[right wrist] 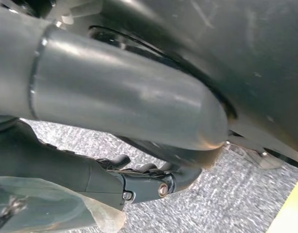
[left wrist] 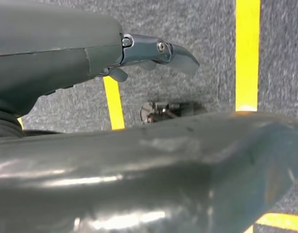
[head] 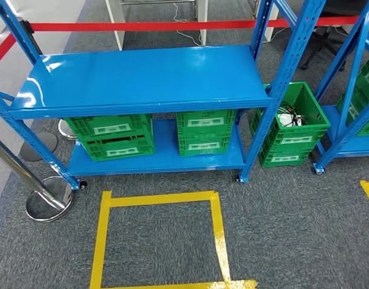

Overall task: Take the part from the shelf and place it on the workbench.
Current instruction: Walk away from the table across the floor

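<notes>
A blue metal shelf (head: 141, 78) stands straight ahead, its top board bare and shiny. Under it, on the lower board, sit two stacks of green crates (head: 112, 137), side by side with a gap between. Another green crate (head: 289, 123) stands on the floor just past the shelf's right post, with white and dark bits inside; whether one is the part I cannot tell, nor which way it points. A second blue rack (head: 350, 102) stands further right. Red barrier tape (head: 141, 26) runs behind, and a chrome stanchion (head: 46, 201) leans at the left. Yellow tape (head: 159, 235) marks a rectangle on grey carpet. The left hand (left wrist: 154, 51) hangs with fingers extended, holding nothing; the right hand (right wrist: 147, 182) likewise, fingers loosely curled.
</notes>
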Tool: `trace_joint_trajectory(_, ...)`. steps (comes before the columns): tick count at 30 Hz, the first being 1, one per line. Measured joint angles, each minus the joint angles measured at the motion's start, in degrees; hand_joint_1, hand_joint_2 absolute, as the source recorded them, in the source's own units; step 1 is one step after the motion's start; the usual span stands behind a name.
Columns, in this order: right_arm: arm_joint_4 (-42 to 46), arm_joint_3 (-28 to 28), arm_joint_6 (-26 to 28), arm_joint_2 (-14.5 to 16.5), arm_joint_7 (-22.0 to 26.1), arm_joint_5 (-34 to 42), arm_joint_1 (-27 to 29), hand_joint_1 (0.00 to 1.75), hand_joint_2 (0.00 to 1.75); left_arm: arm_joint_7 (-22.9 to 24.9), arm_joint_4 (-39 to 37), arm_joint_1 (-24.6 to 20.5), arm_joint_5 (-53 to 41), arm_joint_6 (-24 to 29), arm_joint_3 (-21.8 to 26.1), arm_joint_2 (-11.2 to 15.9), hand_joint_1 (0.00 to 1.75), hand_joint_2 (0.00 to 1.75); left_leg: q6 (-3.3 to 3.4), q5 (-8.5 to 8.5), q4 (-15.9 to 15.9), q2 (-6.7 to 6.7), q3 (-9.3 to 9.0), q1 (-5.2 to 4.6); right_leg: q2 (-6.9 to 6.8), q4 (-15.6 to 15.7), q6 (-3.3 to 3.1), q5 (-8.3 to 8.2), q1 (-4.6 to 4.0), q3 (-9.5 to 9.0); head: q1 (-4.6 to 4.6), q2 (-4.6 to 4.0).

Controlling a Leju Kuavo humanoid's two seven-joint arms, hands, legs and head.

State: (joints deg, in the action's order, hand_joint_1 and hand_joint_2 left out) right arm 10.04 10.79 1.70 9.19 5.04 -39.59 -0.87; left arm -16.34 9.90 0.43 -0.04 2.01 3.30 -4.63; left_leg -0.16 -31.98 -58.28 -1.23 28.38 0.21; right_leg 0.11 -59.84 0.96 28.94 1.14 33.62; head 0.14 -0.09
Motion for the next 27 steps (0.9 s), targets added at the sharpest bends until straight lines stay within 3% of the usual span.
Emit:
trace_joint_trajectory(2,0.0,0.0,-0.1,0.0,0.0,0.0,0.0,0.0,0.0,0.0,0.0,-0.1,0.0,0.0,0.0,0.0,0.0,0.0,-0.54,-1.59,-3.3,0.34,1.43,0.1,-0.24,0.2,-0.62,0.32,0.24,-0.56,-0.16,0.0)
trace_joint_trajectory(4,0.0,0.0,-0.4,0.0,-0.1,0.1,0.0,0.0,0.0,0.0,0.0,-0.1,-0.1,0.0,0.0,0.0,0.0,0.0,-1.02,-4.17,-10.5,0.58,5.55,0.25,-0.48,0.2,-1.06,0.85,0.21,-1.11,-0.29,0.0)
trace_joint_trajectory(6,0.0,0.1,-0.7,0.0,-0.1,0.1,0.0,0.0,0.0,0.0,0.0,0.1,-0.1,0.0,0.0,0.0,0.0,0.0,-1.19,-4.73,-15.9,0.59,9.34,0.38,-0.5,0.2,-1.18,1.46,0.17,-1.78,-0.27,0.0)
trace_joint_trajectory(7,0.0,0.1,-0.9,0.0,-0.1,0.1,0.0,0.0,0.0,0.1,0.0,0.2,-0.2,0.0,0.0,0.0,0.0,0.0,-1.13,-3.42,-15.8,0.6,9.97,0.4,-0.46,0.2,-1.15,1.8,0.16,-2.24,-0.29,0.0)
trace_joint_trajectory(8,0.0,0.1,-1.0,0.0,-0.1,0.1,0.0,0.0,0.0,0.1,0.0,0.2,-0.2,0.0,0.0,0.1,0.0,0.0,-0.96,-1.08,-13.6,0.62,9.6,0.39,-0.42,0.2,-1.07,2.15,0.16,-2.78,-0.28,0.0)
trace_joint_trajectory(9,0.0,0.1,-1.0,0.0,-0.2,0.1,0.1,0.0,0.0,0.1,0.0,0.3,-0.2,0.0,0.0,0.1,0.0,0.0,-0.68,1.6,-10.0,0.71,8.56,0.35,-0.41,0.3,-0.91,2.53,0.17,-3.09,-0.3,0.0)
trace_joint_trajectory(11,0.0,0.1,-1.1,0.0,-0.2,0.1,0.0,0.0,0.0,0.1,0.0,0.2,-0.3,0.0,0.0,0.2,0.0,0.0,-0.19,4.33,-4.0,0.97,6.34,0.06,-0.41,0.4,-0.34,3.29,0.05,-3.57,-0.27,0.0)
trace_joint_trajectory(15,0.0,0.1,-1.7,0.0,-0.4,0.1,-0.2,0.0,0.0,0.2,0.0,0.2,-0.5,-0.2,0.0,0.2,0.0,0.0,0.76,3.7,-1.1,0.92,4.74,-0.26,-0.62,1.4,1.07,3.91,0.05,-4.54,-0.23,0.0)
trace_joint_trajectory(17,0.0,0.1,-2.0,0.0,-0.4,0.1,-0.2,0.0,0.0,0.2,0.0,0.3,-0.6,-0.2,0.0,0.2,0.0,0.0,1.33,3.84,-0.2,0.82,3.82,0.01,-0.45,-0.7,1.51,5.15,0.0,-3.69,-0.02,0.0)
trace_joint_trajectory(20,0.0,0.1,-2.2,-0.1,-0.5,0.1,-0.3,0.0,0.0,0.3,0.0,0.1,-0.7,-0.3,0.0,0.2,0.0,0.0,2.06,3.29,0.2,0.83,2.93,-0.1,-0.22,-11.1,1.67,9.08,-0.06,2.69,0.22,0.0)
trace_joint_trajectory(21,0.0,0.1,-2.2,-0.1,-0.5,0.1,-0.3,0.0,0.0,0.4,0.0,0.1,-0.7,-0.3,0.0,0.2,0.0,0.0,2.2,2.93,0.2,0.8,2.56,-0.22,-0.22,-13.6,1.65,9.24,-0.08,4.62,0.22,0.0)
trace_joint_trajectory(22,0.0,0.1,-2.3,-0.1,-0.5,0.1,-0.3,0.0,0.0,0.4,0.0,0.1,-0.7,-0.3,0.0,0.1,0.0,0.0,2.25,2.51,0.2,0.72,2.03,-0.33,-0.21,-14.1,1.58,8.12,-0.13,5.6,0.22,0.0)
trace_joint_trajectory(23,0.0,0.1,-2.3,-0.1,-0.5,0.1,-0.3,0.0,0.0,0.5,0.0,0.2,-0.7,-0.3,0.0,0.1,0.0,0.0,2.25,2.02,0.2,0.62,1.35,-0.41,-0.21,-12.3,1.41,5.8,-0.2,5.45,0.22,0.0)
trace_joint_trajectory(25,0.0,0.1,-2.5,-0.1,-0.8,0.1,-0.2,0.0,0.0,0.6,0.0,0.2,-0.8,-0.3,0.0,0.1,0.0,0.0,2.04,0.93,0.2,0.45,0.01,-0.55,-0.16,-5.2,0.82,0.6,-0.44,3.11,0.19,0.0)
trace_joint_trajectory(27,0.0,0.1,-2.7,-0.2,-1.0,0.1,-0.1,0.0,0.0,0.6,0.0,0.1,-0.9,-0.3,0.0,0.0,0.0,0.0,1.53,0.07,0.1,0.31,-0.51,-0.64,-0.05,-0.5,0.25,-1.13,-0.75,1.01,-0.03,0.0)
